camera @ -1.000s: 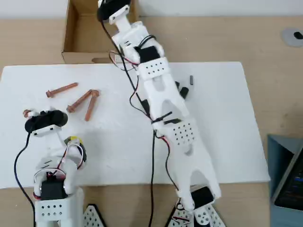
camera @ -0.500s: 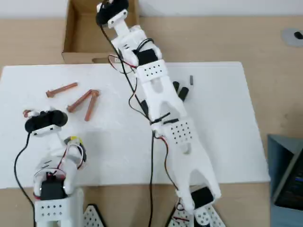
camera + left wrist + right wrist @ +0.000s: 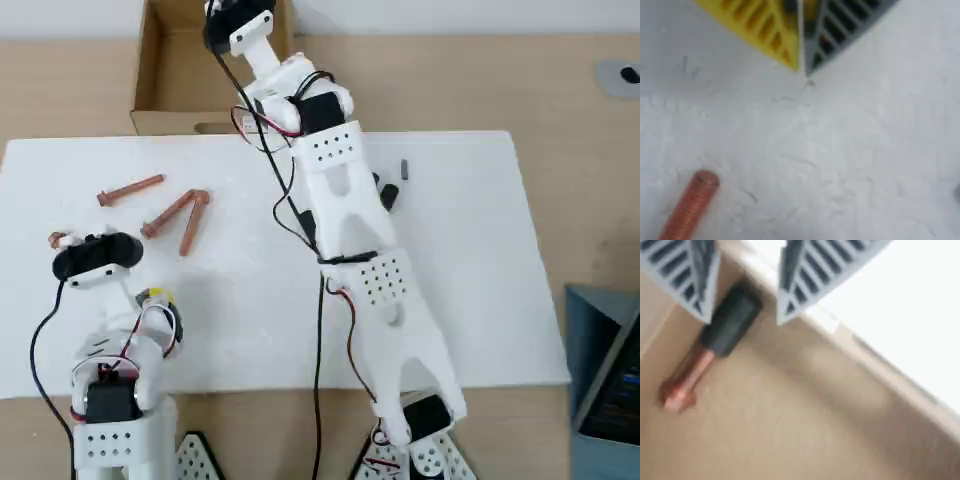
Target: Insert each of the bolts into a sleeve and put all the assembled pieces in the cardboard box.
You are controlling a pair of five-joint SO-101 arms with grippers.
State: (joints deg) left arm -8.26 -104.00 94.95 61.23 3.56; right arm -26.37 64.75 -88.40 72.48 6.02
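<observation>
In the cardboard box (image 3: 150,75) on the tabletop (image 3: 560,90), the right gripper (image 3: 745,317) stands apart over 1 assembled piece (image 3: 707,352) and may catch it when rising; the left gripper (image 3: 803,69) is pressed together.

Light wooden table (image 3: 590,200), evenly lit. White sheet (image 3: 490,300) covers its middle. Grey round fitting (image 3: 618,77) far right; dark device (image 3: 605,390) at near right edge.

Robotics laboratory bench on an office-type desk. Indicators: wood-grain desk (image 3: 580,150) with cable grommet (image 3: 620,77); white work mat (image 3: 480,300); left arm (image 3: 110,400) and right arm (image 3: 370,260) with exposed wiring (image 3: 320,380); screen device (image 3: 610,380) at the desk edge; cardboard box (image 3: 150,90) beyond the mat.
</observation>
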